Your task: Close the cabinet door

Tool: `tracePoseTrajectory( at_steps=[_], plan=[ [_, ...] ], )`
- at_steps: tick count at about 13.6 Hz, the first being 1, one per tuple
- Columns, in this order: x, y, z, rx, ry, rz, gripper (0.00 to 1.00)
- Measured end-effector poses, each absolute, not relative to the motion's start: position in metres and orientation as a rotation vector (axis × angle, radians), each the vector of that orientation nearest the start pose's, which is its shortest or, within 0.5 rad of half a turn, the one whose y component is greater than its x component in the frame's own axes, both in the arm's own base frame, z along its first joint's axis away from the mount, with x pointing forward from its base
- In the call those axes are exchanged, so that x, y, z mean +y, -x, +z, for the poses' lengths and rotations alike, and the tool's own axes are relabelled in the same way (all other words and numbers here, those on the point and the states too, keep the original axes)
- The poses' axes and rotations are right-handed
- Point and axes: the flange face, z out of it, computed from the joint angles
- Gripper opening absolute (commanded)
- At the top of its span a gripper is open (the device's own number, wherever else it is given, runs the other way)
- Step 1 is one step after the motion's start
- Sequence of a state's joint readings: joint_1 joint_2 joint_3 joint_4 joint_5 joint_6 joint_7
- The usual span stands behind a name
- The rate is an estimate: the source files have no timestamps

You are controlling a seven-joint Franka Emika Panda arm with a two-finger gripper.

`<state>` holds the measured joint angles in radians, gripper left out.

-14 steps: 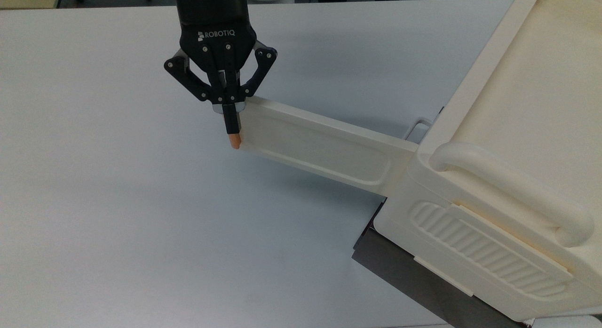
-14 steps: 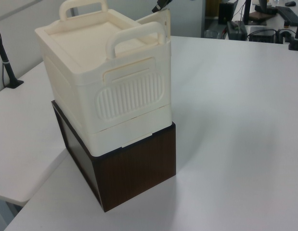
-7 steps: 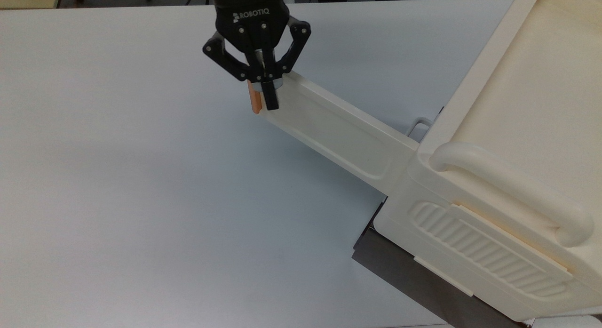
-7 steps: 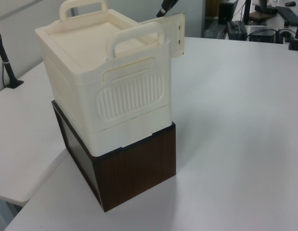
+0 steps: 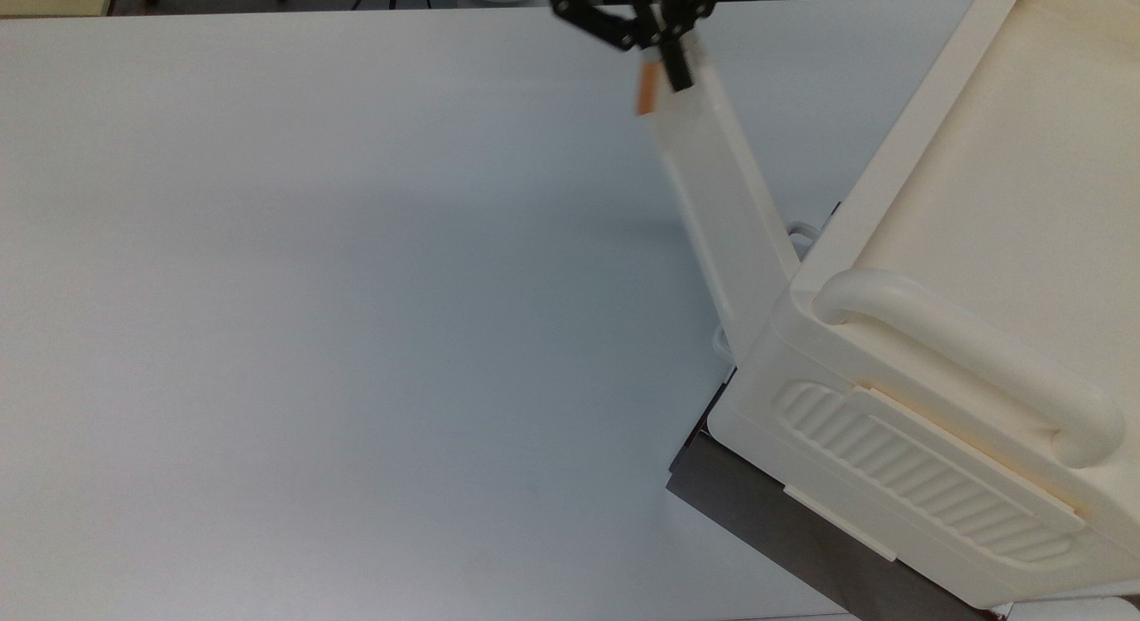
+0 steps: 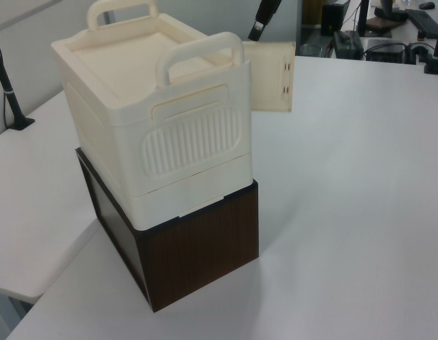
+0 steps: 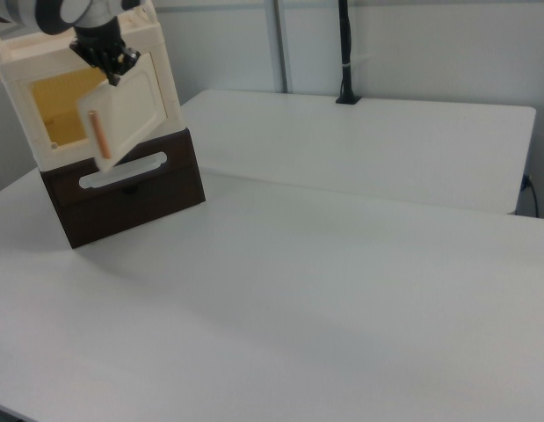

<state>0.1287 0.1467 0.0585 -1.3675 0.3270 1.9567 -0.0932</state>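
A wide white table (image 5: pixel 312 336) carries the cabinet (image 5: pixel 971 273), which sits on a dark brown base box (image 6: pixel 197 248) at the top view's right edge. In the right view the cabinet stands at the far left with its front opening showing a yellowish interior (image 7: pixel 65 101); I cannot tell whether anything lies inside. The cabinet door (image 5: pixel 721 211) is partly open, angling from its hinge at the cabinet's corner toward the far side of the table. The arm reaches down from the top view's far edge, and the gripper (image 5: pixel 663 64) has its jaws pressed together at the door's free end, just beside the orange handle (image 5: pixel 645 95).
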Motion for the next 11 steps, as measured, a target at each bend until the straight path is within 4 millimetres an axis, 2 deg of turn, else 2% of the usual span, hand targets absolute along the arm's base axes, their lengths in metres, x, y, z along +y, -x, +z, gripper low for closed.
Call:
tracePoseTrajectory(
  at_steps=[2,7,11],
  plan=[
    [0.146,-0.612,0.685,-0.327,2.701,-0.587,0.00],
    [0.147,-0.616,0.676,-0.326,2.706,-0.566,0.00],
    [0.166,-0.613,0.672,-0.367,2.699,-0.548,0.00]
  ],
)
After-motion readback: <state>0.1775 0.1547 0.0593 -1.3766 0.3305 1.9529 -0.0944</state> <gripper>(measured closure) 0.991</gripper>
